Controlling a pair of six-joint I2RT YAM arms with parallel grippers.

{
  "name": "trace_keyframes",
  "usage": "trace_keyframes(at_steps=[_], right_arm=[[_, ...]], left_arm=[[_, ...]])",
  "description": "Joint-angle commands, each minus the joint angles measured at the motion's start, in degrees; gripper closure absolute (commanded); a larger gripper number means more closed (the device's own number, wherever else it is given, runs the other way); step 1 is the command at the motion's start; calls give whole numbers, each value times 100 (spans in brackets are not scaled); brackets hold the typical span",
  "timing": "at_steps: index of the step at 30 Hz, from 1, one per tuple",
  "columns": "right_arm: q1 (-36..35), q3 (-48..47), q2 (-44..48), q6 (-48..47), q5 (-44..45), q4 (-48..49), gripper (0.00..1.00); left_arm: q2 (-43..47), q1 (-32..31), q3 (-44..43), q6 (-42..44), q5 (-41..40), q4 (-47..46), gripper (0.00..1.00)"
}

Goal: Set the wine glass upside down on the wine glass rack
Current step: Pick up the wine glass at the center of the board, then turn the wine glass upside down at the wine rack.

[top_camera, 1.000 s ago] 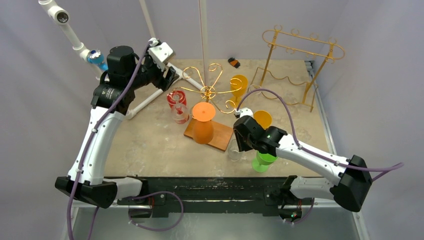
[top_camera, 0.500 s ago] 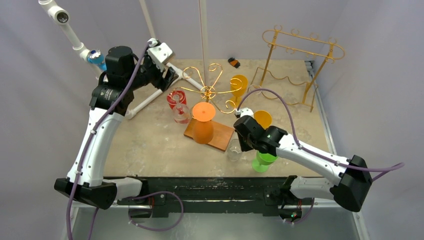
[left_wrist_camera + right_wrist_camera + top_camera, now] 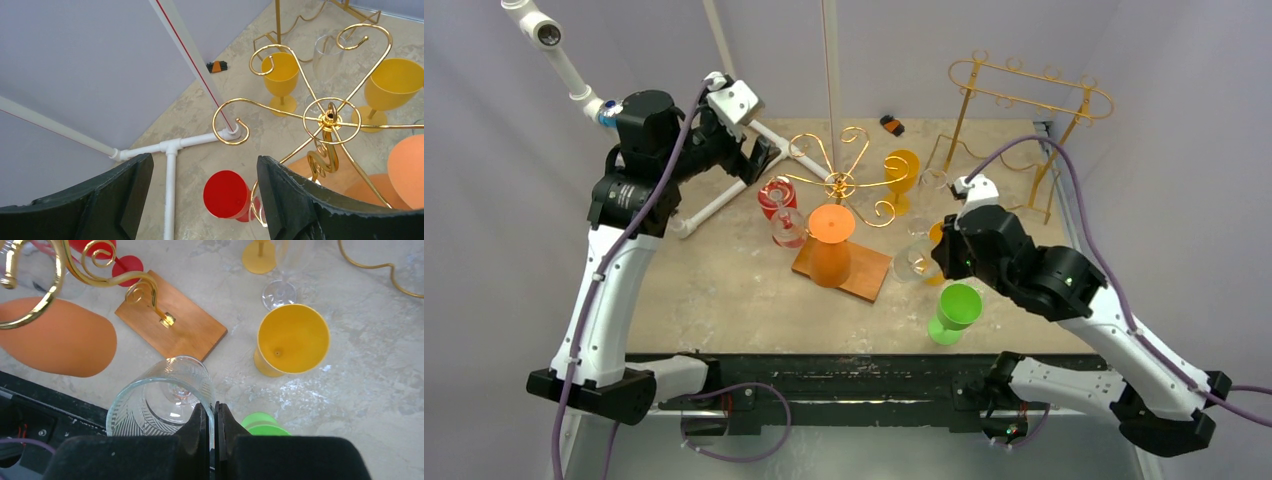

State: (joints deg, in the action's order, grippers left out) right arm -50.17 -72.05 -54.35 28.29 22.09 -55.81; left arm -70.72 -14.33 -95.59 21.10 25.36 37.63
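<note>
**Wine glass point(image 3: 160, 400) gripped beside the wine glass rack point(image 3: 840, 185)**

Your right gripper point(image 3: 215, 412) is clamped on the rim of the clear wine glass, just right of the rack. Your left gripper point(image 3: 202, 192) hangs behind and left of the rack, fingers spread wide, empty.

The rack point(image 3: 840, 185) stands mid-worktop point(image 3: 724, 290) on a board point(image 3: 869, 272). Just right of the board, the glass point(image 3: 912, 262) is between the right fingers point(image 3: 196, 432). The near goblet point(image 3: 954, 310) stands in front of it, to the right. The far goblet point(image 3: 901, 172) stands behind the rack's right side. A wire stand point(image 3: 964, 115) fills the back right corner, a pipe frame point(image 3: 714, 206) the back left.
</note>
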Motion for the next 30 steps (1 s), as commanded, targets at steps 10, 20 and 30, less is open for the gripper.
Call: trace_keyframes(at_steps=[10,20,30], right_arm=[[10,-4169,-429,-314,463,-1561,100],[9,-4388,-1057,-702,-98,934,100],[14,-5130,-2188,-902,-407,2240,100]], left_arm=[[-13,-26,-975,-1097,766,142,10],[-246,-26,-1236,-2059,1550,-174,9],[-379,-26,-1356,-2213,1998,-43,14]])
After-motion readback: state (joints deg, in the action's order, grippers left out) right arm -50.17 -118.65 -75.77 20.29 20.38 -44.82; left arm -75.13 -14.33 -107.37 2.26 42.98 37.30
